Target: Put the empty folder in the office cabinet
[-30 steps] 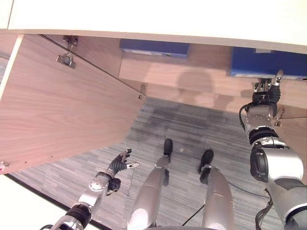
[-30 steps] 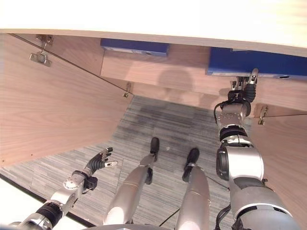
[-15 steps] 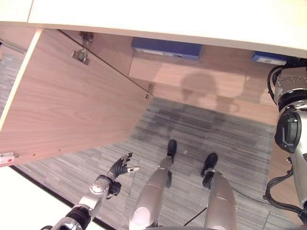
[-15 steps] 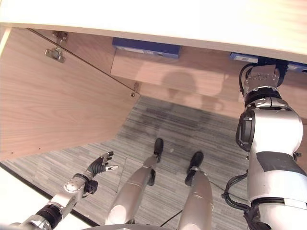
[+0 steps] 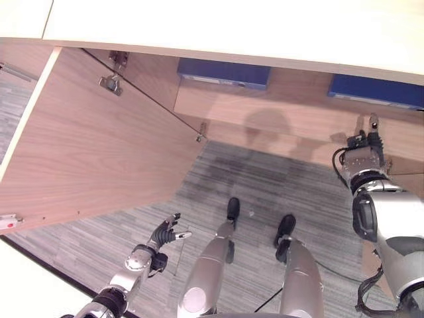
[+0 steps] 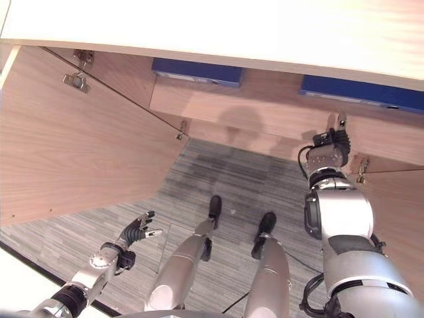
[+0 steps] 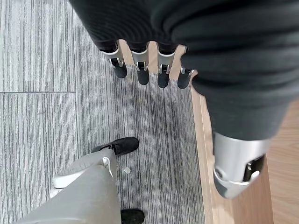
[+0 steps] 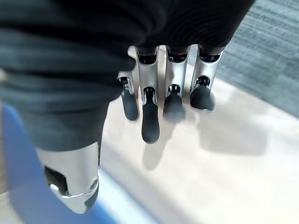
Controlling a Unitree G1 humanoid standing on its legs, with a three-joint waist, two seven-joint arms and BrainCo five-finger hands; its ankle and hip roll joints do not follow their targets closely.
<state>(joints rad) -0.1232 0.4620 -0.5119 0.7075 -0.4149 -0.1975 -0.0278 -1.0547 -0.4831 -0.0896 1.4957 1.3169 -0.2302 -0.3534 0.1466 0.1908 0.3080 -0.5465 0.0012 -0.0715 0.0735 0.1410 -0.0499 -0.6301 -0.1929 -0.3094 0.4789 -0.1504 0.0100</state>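
Your blue flat folder (image 5: 375,90) lies on the wooden cabinet shelf (image 5: 278,109), just beyond your empty, straight-fingered right hand (image 5: 366,141). Likely light, stiff, slick: grip its near edge. Left hand (image 5: 163,234) hangs relaxed.

We record: grey striped carpet floor (image 5: 265,185); light wood cabinet door (image 5: 93,146) swung open, metal hinges (image 5: 110,83) showing; pale counter top (image 5: 232,26) overhead; even indoor light.

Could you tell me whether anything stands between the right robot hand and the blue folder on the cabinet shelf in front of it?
Nothing visible does. The right robot hand hangs open over the shelf's front part, and the blue folder lies on the shelf directly beyond it. The left cabinet door is swung wide open, away from that side.
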